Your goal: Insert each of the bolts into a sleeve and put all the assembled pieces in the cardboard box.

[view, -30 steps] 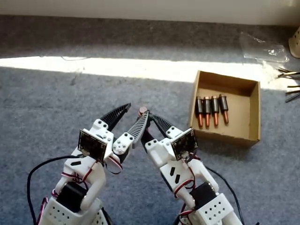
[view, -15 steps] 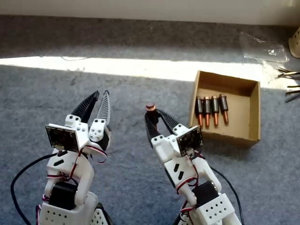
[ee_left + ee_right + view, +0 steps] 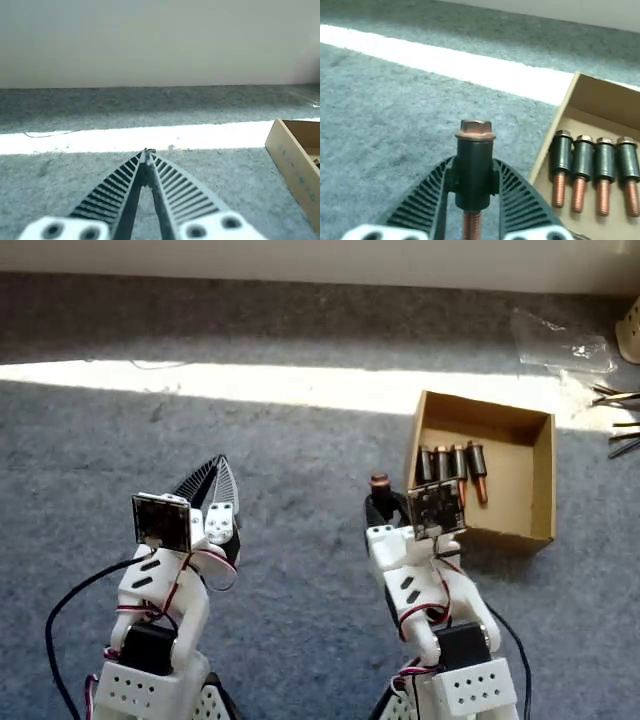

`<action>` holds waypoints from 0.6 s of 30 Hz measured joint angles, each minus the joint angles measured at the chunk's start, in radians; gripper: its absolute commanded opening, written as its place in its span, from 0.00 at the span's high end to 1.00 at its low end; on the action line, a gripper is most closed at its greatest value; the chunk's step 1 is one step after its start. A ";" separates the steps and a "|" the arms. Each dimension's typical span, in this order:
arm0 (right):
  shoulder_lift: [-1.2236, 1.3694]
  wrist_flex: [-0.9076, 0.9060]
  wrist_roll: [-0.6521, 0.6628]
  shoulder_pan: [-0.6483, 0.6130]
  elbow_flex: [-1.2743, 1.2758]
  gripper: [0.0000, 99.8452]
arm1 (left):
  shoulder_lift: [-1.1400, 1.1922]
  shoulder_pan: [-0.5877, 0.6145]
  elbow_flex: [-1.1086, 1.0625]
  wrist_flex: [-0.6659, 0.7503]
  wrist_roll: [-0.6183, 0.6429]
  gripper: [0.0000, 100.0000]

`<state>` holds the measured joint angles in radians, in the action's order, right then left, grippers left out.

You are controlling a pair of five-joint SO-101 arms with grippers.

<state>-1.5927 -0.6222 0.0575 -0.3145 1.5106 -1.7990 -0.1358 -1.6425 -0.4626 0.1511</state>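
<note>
My right gripper [image 3: 472, 185] is shut on an assembled piece [image 3: 473, 167], a copper bolt seated in a black sleeve, held upright. From above the piece [image 3: 380, 494] hangs over the carpet just left of the cardboard box [image 3: 541, 480]. Several assembled pieces [image 3: 452, 470] lie side by side inside the box [image 3: 590, 92], and the same pieces [image 3: 592, 170] appear in the right wrist view. My left gripper [image 3: 146, 152] is shut with nothing in it, raised over the carpet at the left [image 3: 216, 472].
Grey carpet [image 3: 300, 570] covers the floor, with a bright sunlit strip [image 3: 250, 385] across the back. A clear plastic bag [image 3: 565, 340] lies beyond the box. Dark tool tips [image 3: 618, 420] poke in at the right edge.
The left gripper drew back to the left and shut. The right gripper carried the assembled piece rightward, close to the box.
</note>
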 measured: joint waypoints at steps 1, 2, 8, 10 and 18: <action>0.000 -0.029 0.000 0.017 -0.029 1.00 | 0.000 0.000 -0.002 -0.020 -0.025 0.99; 0.000 -0.058 0.000 0.029 -0.057 1.00 | 0.000 0.000 -0.002 -0.044 -0.041 0.99; 0.000 -0.189 0.063 0.074 -0.207 1.00 | 0.000 0.052 -0.002 -0.204 -0.071 0.99; 0.000 -0.230 0.077 0.094 -0.264 1.00 | 0.000 0.074 0.015 -0.249 -0.071 0.99; 0.157 -0.310 0.107 0.236 -0.505 1.00 | 0.000 0.094 0.086 -0.393 -0.071 0.99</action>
<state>-1.4362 -0.9321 0.1649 -0.0783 1.0058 -1.7990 -0.0422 -1.5566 -0.8554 0.0806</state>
